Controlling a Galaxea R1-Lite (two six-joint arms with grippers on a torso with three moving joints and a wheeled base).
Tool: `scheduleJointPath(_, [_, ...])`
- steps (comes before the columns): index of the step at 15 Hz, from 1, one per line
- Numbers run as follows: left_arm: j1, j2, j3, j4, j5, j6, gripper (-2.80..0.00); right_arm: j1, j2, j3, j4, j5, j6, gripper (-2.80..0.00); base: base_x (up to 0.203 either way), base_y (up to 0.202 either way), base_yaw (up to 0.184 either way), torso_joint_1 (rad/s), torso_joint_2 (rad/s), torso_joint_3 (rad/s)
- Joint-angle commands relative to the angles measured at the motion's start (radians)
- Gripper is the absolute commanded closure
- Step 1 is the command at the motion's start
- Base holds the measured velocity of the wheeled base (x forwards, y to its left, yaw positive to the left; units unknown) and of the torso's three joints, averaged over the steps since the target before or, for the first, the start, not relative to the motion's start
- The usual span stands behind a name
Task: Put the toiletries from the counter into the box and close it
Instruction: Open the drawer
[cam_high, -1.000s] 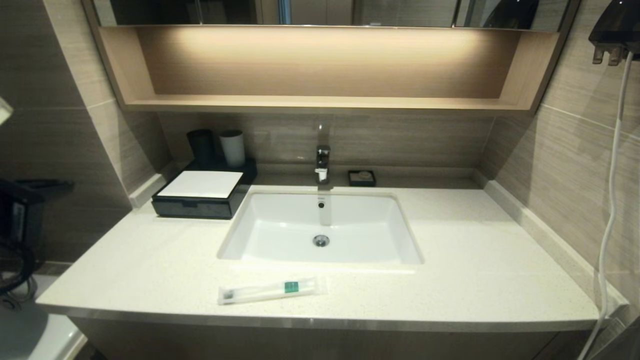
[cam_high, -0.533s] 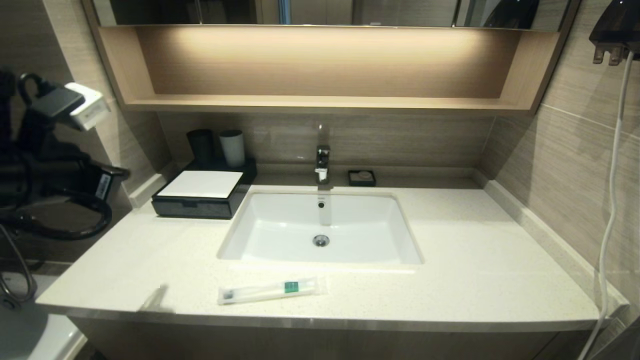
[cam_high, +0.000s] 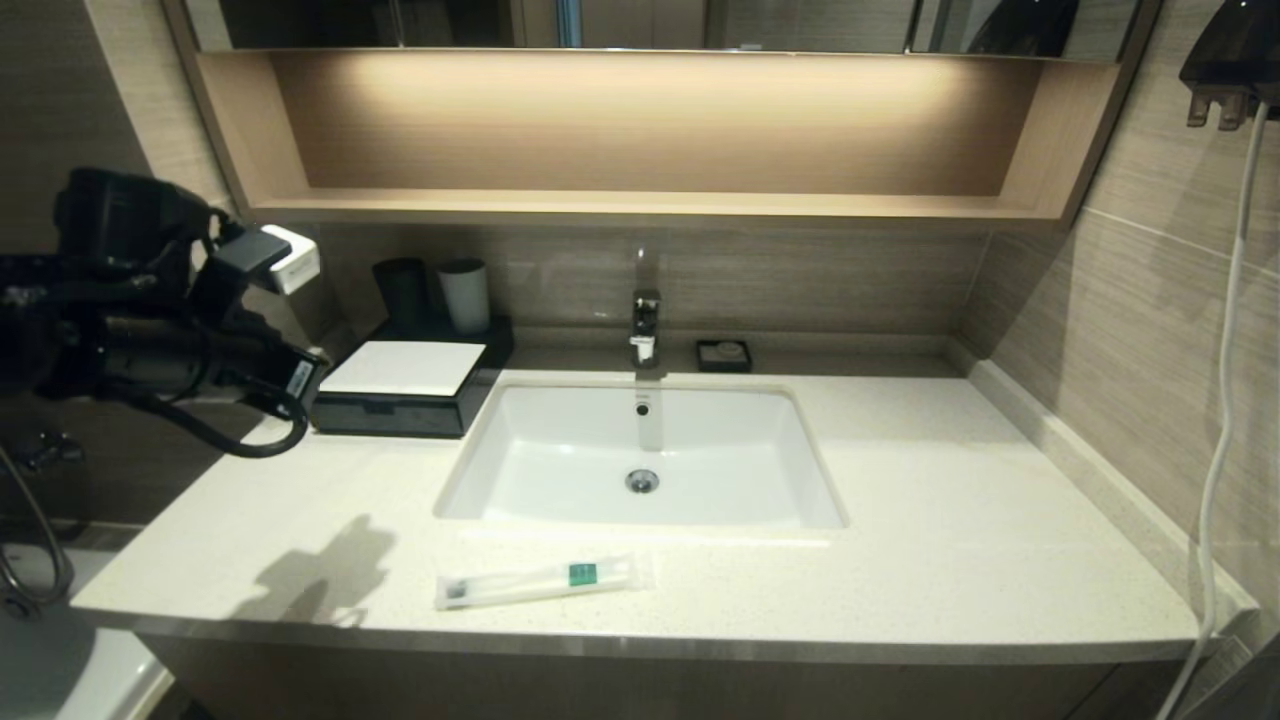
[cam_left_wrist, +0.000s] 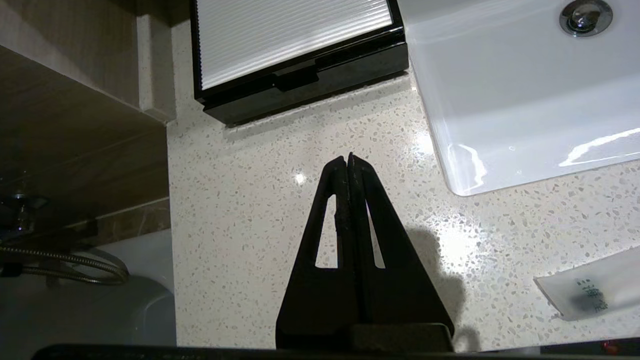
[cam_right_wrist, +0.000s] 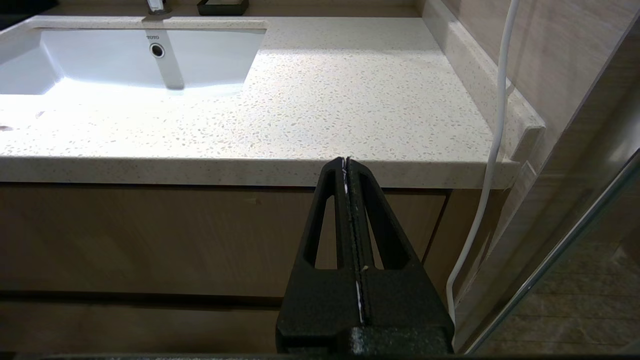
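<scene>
Your left pincer (cam_left_wrist: 347, 159) hangs over the surface (cam_high: 950, 540) at its left end, fingers pressed together, holding nothing; bare stone all around it, box (cam_left_wrist: 300, 55) ahead, basin (cam_left_wrist: 525, 100) corner to one side. Box (cam_high: 400, 388) sits at the back left against the wall ledge, drawer front pushed in flush, basin (cam_high: 640, 460) rim just beside it. Toothbrush packet (cam_high: 540, 580) lies flat along the front edge, below the basin, well apart from the box; open stone on both sides of it. Left wrist view shows only one end of the packet (cam_left_wrist: 595, 292); the head view shows it whole but hides the pincer tips behind the arm. Right pincer (cam_right_wrist: 346, 161) is out of the head view; its own camera has it below the surface's front edge by the right corner, fingers closed, empty, white cable (cam_right_wrist: 492, 150) near.
</scene>
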Motion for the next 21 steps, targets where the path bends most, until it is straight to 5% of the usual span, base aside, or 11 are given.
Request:
scheduleJointPath(1, [0.001, 0.068, -0.019, 0.0, -0.002, -0.004, 0.0, 0.0, 0.0, 0.0, 0.0, 0.0, 0.0, 0.0, 0.0, 0.0, 0.0, 0.0, 0.0, 0.0])
scheduleJointPath(4, [0.01, 0.145, -0.068, -0.003, 0.004, -0.093, 0.0, 0.0, 0.0, 0.0, 0.0, 0.0, 0.0, 0.0, 0.0, 0.0, 0.0, 0.0, 0.0, 0.0])
scheduleJointPath(14, [0.031, 0.29, -0.103, -0.005, -0.001, -0.235, 0.0, 0.0, 0.0, 0.0, 0.0, 0.0, 0.0, 0.0, 0.0, 0.0, 0.0, 0.0, 0.0, 0.0])
scheduleJointPath(21, [0.069, 0.336, -0.069, -0.156, -0.004, -0.319, 0.0, 0.0, 0.0, 0.0, 0.0, 0.0, 0.0, 0.0, 0.0, 0.0, 0.0, 0.0, 0.0, 0.0])
